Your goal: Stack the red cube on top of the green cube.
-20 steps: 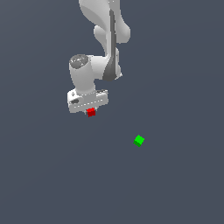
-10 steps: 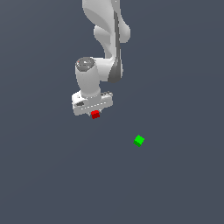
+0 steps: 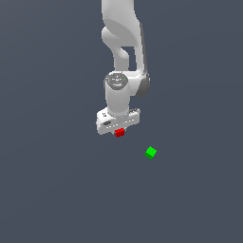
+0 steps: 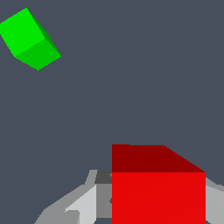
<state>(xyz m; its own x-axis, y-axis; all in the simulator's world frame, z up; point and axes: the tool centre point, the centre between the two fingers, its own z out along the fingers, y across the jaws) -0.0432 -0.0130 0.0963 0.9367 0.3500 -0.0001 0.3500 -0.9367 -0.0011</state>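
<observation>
Dark grey tabletop (image 3: 57,190) fills the whole scene. Over it the white Panda arm (image 3: 124,61) reaches down, its hand (image 3: 119,133) clamped on the red cube (image 3: 119,133). Apart from it, toward the exterior view's right, the green cube (image 3: 151,152) sits alone.

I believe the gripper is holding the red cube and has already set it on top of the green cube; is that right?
Not quite. The gripper does hold the red cube, but it has not set it on the green cube. The exterior view shows the green cube lying apart, toward that view's right, with nothing on it.
</observation>
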